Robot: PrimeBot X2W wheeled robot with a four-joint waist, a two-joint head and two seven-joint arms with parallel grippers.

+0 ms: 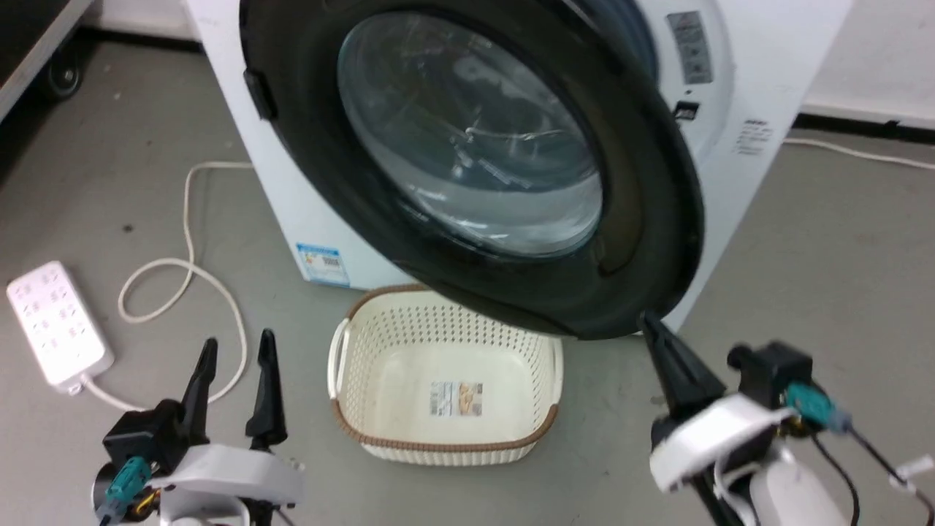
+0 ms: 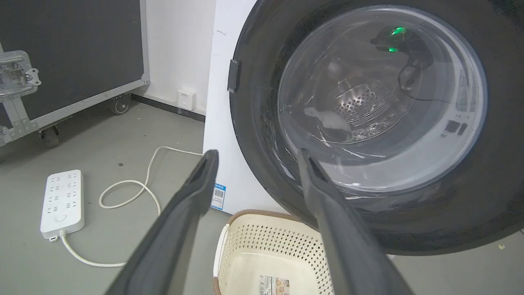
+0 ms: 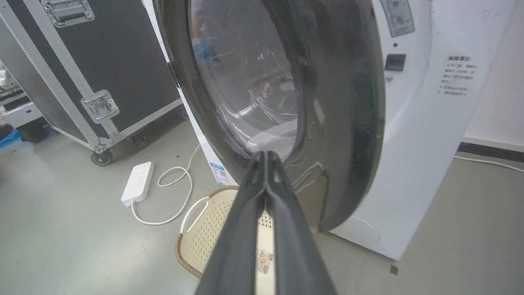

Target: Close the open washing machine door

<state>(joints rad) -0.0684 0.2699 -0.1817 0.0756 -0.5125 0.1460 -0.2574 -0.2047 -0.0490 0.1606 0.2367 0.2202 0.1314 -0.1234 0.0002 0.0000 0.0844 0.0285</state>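
So the washing machine door (image 1: 475, 146) isn't shut yet. It fills the upper middle of the head view, swung partway out. In the right wrist view there's a gap between its right edge and the white front of the washer (image 3: 413, 135), where the latch hole (image 3: 395, 61) is.

The right hand (image 1: 646, 321) is clenched with nothing in it, fingers pressed into one point (image 3: 266, 153). It sits right at the door's lower rim, lower right of the head view. I can't tell if it's actually touching. The left hand (image 1: 239, 342) is released, fingers spread, down at the lower left and well away from the door.

Stuff I'd worry about:

- The rim is glossy and curved, and a narrow tip pushing on it could skid off sideways, or onto the glass bowl. Not a great spot to lean on.
- If the push is too soft, the door probably swings in but doesn't click, then drifts back out.
- The laundry basket (image 1: 343, 351) sits on the floor right under the door's bottom edge. A low sweep of the arm could knock or drag it.
- The power strip (image 1: 58, 321) and its looped cord (image 1: 190, 270) lie near the left hand, so it's best left parked.
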